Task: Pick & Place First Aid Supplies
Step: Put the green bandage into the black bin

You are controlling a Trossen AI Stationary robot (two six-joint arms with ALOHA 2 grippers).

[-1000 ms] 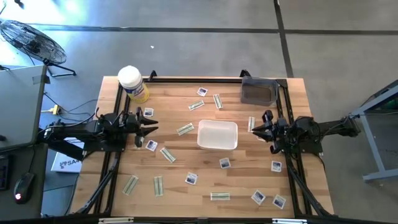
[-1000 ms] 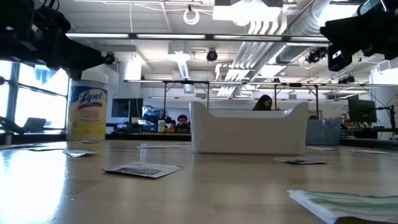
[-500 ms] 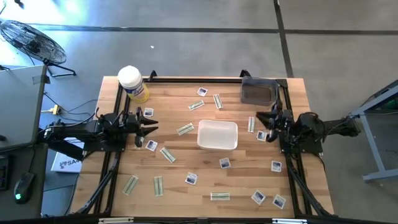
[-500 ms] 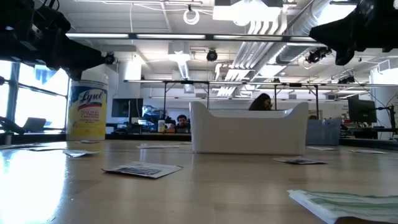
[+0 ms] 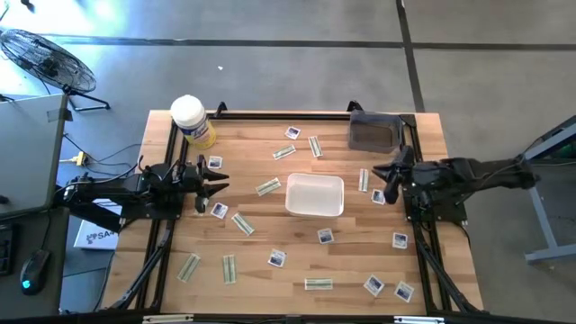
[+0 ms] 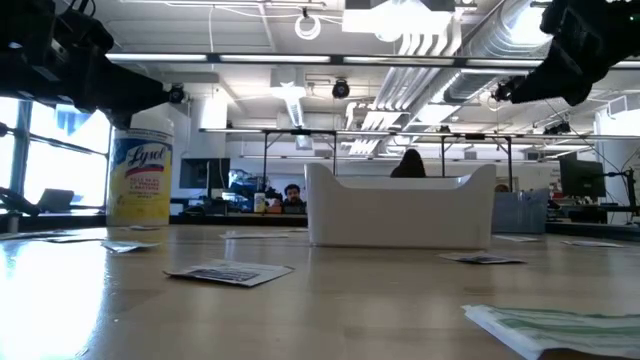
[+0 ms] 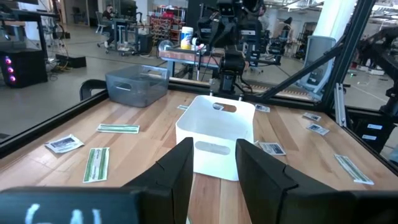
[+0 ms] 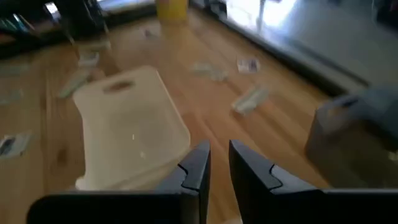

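The first aid supplies lie flat and scattered over the wooden table: square white packets such as one (image 5: 276, 259) and another (image 5: 400, 240), and pale greenish strips such as one (image 5: 268, 186) and another (image 5: 318, 283). The white tray (image 5: 315, 195) stands mid-table. My left gripper (image 5: 220, 184) hovers open left of the tray, pointing at it (image 7: 214, 165). My right gripper (image 5: 389, 180) hangs above the table right of the tray, over a strip (image 5: 364, 180) and a square packet (image 5: 379, 196). Its fingers are a narrow gap apart (image 8: 219, 165). Neither gripper touches anything.
A yellow canister with a white lid (image 5: 192, 121) stands at the far left corner. A dark grey bin (image 5: 375, 132) sits at the far right. A black frame rail (image 5: 270, 116) runs along the table's far edge. Bare wood lies near the tray's near side.
My right gripper has sunk and drifted a little toward the table's far edge, its arm stretching out straighter. The left arm, the tray and the packets have kept still.
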